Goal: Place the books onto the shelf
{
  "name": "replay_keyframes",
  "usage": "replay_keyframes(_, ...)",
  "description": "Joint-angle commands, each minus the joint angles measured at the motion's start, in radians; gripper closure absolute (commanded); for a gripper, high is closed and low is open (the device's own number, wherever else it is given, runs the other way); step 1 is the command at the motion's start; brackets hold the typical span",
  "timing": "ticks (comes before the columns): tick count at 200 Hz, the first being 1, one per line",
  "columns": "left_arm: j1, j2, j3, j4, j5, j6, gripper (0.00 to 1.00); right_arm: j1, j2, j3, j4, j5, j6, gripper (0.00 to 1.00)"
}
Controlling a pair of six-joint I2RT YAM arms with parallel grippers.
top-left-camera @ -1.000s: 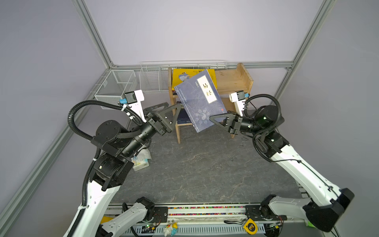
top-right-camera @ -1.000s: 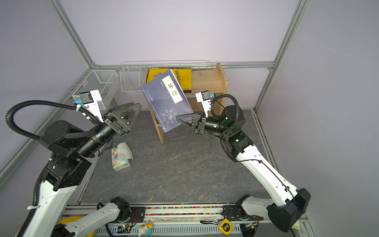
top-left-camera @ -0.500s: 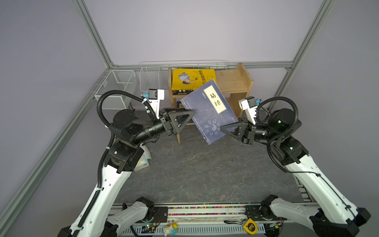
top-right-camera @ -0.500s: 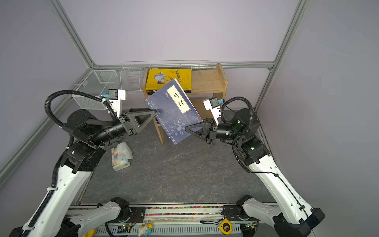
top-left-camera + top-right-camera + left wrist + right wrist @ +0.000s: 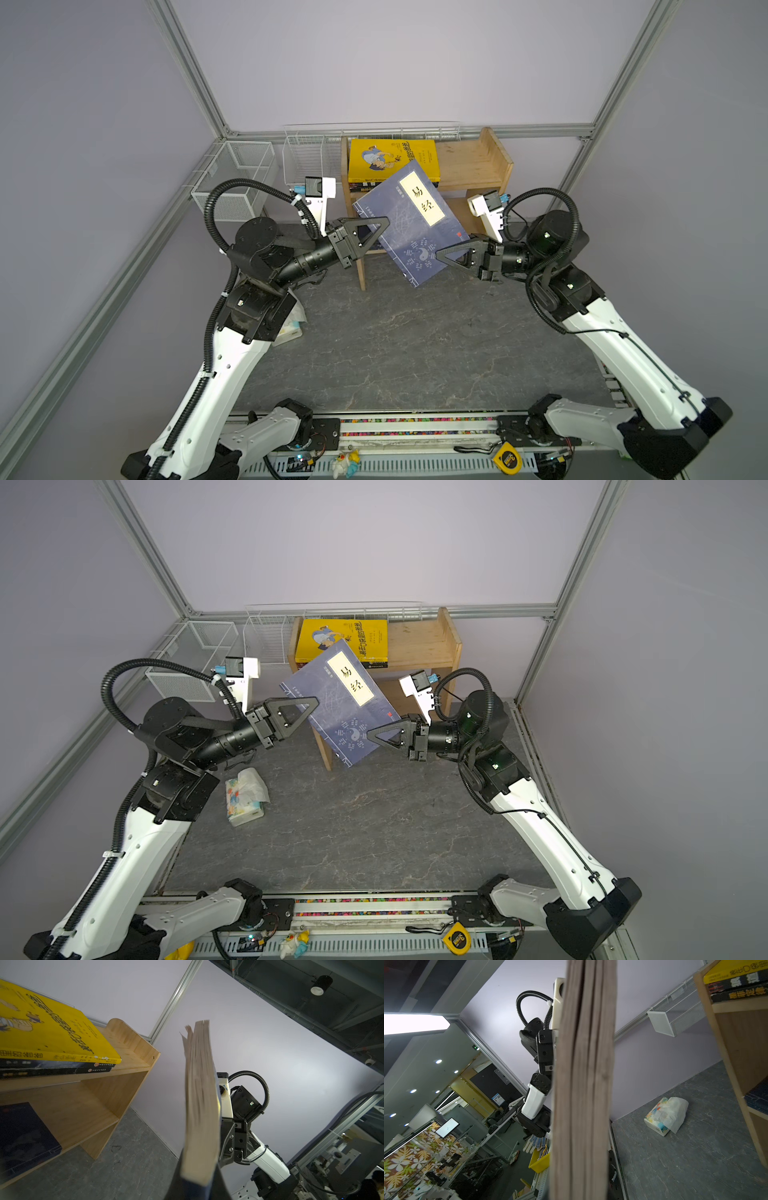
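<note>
- Light pine two-tier wooden shelf [image 5: 473,162], far centre: no change. A bright yellow cartoon paperback [image 5: 390,160] lies flat on two black paperbacks [image 5: 52,1070] on the top tier's left half. A dark navy book [image 5: 20,1136] lies flat on the lower tier. Top tier's right half is bare.
- Arms: L arm has swung in from the left, forearm approx level, pointing right. R arm has drawn back rightward, forearm level, pointing left. They face each other just in front of the shelf.
- Navy paperback w/ yellow title label [image 5: 399,237]: in mid-air btwn the arms, cover up, tilted, clear of the shelf. It sits lower and further right than a sec ago.
- Black triangular-fingered L gripper [image 5: 384,222]: was wide open, now clamped on the book's left edge. So a second hold is on, prob. a handover. Book not shelved yet.
- R gripper [image 5: 441,253]: at the book's near-right corner. Can't tell if it still pinches or is letting go.
</note>
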Motion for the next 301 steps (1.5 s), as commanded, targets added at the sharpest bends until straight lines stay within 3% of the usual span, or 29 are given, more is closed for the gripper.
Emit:
replay_keyframes(1, 0.005, -0.06, -0.036, 0.046, -0.122, 0.017, 1.0, -0.016, -0.048, 0.037, -0.063, 0.134, -0.113, 0.59)
replay_keyframes(14, 0.005, -0.102, -0.085, 0.103, -0.231, -0.012, 1.0, -0.015, -0.089, 0.01, -0.088, 0.242, -0.146, 0.36)
replay_keyframes(24, 0.005, -0.135, -0.129, 0.162, -0.324, -0.043, 1.0, -0.014, -0.118, -0.043, -0.039, 0.32, -0.125, 0.26)
replay_keyframes(56, 0.003, -0.21, -0.284, 0.465, -0.519, -0.155, 1.0, 0.008, -0.128, -0.216, 0.282, 0.374, 0.065, 0.15)
replay_keyframes(67, 0.004, -0.214, -0.321, 0.549, -0.554, -0.192, 1.0, 0.035, -0.106, -0.228, 0.324, 0.38, 0.077, 0.12)
replay_keyframes(75, 0.002, -0.211, -0.35, 0.608, -0.567, -0.218, 1.0, 0.057, -0.088, -0.218, 0.319, 0.394, 0.067, 0.03)
replay_keyframes(108, -0.002, -0.173, -0.405, 0.755, -0.563, -0.297, 1.0, 0.145, -0.022, -0.145, 0.264, 0.451, -0.012, 0.01)
replay_keyframes(135, -0.012, -0.173, -0.411, 0.753, -0.573, -0.3, 1.0, 0.163, 0.017, -0.112, 0.275, 0.482, 0.0, 0.02)
replay_keyframes(218, -0.05, -0.132, -0.405, 0.78, -0.565, -0.298, 1.0, 0.175, 0.16, -0.029, 0.491, 0.434, 0.152, 0.2)
replay_keyframes(238, -0.06, -0.125, -0.409, 0.79, -0.58, -0.285, 1.0, 0.182, 0.186, 0.006, 0.491, 0.421, 0.159, 0.28)
replay_keyframes(259, -0.066, -0.112, -0.405, 0.792, -0.585, -0.277, 1.0, 0.189, 0.197, 0.016, 0.493, 0.424, 0.163, 0.44)
replay_keyframes(301, -0.076, -0.091, -0.412, 0.819, -0.593, -0.267, 1.0, 0.19, 0.192, 0.002, 0.501, 0.453, 0.182, 0.9)
